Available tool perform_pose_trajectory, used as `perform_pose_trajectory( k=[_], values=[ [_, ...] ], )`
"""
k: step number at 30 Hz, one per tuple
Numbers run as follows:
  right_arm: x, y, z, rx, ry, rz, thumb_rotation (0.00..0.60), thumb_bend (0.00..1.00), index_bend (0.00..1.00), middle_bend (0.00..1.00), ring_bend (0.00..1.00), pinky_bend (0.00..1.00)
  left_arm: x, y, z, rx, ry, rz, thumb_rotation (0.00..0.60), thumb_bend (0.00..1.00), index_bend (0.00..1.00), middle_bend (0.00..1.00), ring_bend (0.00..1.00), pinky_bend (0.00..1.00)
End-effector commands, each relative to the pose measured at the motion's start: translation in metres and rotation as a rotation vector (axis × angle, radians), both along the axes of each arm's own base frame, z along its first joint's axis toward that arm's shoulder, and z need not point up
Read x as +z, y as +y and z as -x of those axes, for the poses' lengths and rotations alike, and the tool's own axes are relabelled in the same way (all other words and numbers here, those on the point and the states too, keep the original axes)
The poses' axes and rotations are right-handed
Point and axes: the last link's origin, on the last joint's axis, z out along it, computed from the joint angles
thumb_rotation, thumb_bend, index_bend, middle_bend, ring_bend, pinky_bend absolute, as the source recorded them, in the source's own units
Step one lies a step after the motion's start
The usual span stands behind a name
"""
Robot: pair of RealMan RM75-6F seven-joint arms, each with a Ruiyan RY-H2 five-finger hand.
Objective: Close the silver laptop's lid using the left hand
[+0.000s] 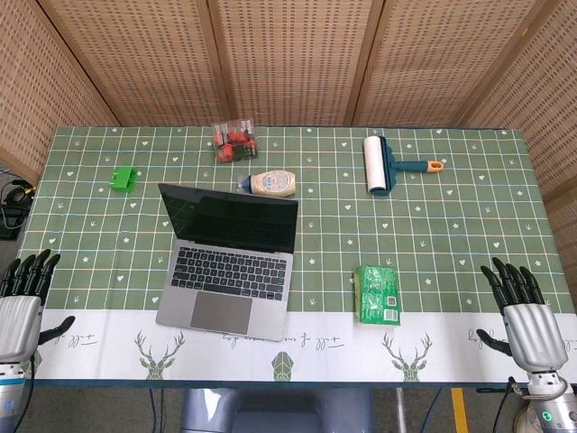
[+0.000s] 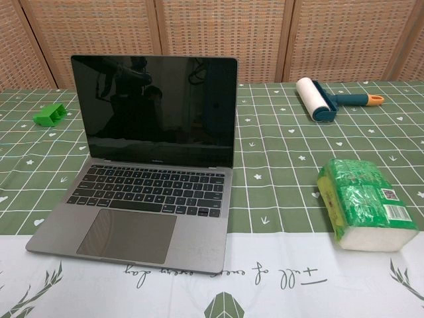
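The silver laptop (image 1: 227,262) (image 2: 149,165) stands open on the green checked tablecloth, left of centre, its dark screen upright and its keyboard toward me. My left hand (image 1: 22,302) hovers at the table's near left corner, well left of the laptop, fingers apart and holding nothing. At the near right corner my right hand (image 1: 523,311) is likewise spread and empty. Neither hand shows in the chest view.
Behind the laptop lie a mayonnaise bottle (image 1: 270,183) and a clear box of red items (image 1: 234,142). A small green block (image 1: 123,178) (image 2: 49,115) sits far left. A lint roller (image 1: 383,164) (image 2: 318,98) lies back right, a green packet (image 1: 379,293) (image 2: 361,205) right of the laptop.
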Motion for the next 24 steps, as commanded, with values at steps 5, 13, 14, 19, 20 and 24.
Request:
perform_pose_trajectory(
  k=[5, 13, 14, 19, 20, 24],
  values=[
    [-0.0007, 0.0007, -0.0001, 0.001, 0.002, -0.003, 0.600, 0.03, 0.00, 0.00, 0.00, 0.00, 0.0002, -0.0003, 0.0002, 0.001, 0.001, 0.001, 0.600, 0.11, 0.00, 0.00, 0.00, 0.00],
    [-0.0012, 0.0007, -0.0012, 0.006, 0.003, -0.003, 0.600, 0.03, 0.00, 0.00, 0.00, 0.00, 0.0000, 0.0003, 0.0002, -0.001, 0.002, 0.002, 0.600, 0.11, 0.00, 0.00, 0.00, 0.00],
    [-0.0014, 0.0005, -0.0011, 0.005, 0.004, -0.004, 0.600, 0.03, 0.00, 0.00, 0.00, 0.00, -0.0004, 0.0007, 0.0000, -0.001, 0.003, 0.004, 0.600, 0.11, 0.00, 0.00, 0.00, 0.00],
    [-0.0011, 0.0001, -0.0003, 0.001, 0.003, -0.002, 0.600, 0.03, 0.00, 0.00, 0.00, 0.00, -0.0019, 0.0007, -0.0003, 0.001, 0.008, 0.009, 0.600, 0.11, 0.00, 0.00, 0.00, 0.00],
    [-0.0008, 0.0002, -0.0003, 0.001, 0.003, -0.001, 0.600, 0.03, 0.00, 0.00, 0.00, 0.00, -0.0021, 0.0007, -0.0007, -0.001, 0.008, 0.010, 0.600, 0.11, 0.00, 0.00, 0.00, 0.00],
    [-0.0003, 0.0008, -0.0002, 0.001, 0.001, -0.002, 0.600, 0.03, 0.00, 0.00, 0.00, 0.00, -0.0027, 0.0007, -0.0023, -0.004, 0.010, 0.010, 0.600, 0.11, 0.00, 0.00, 0.00, 0.00]
  ],
)
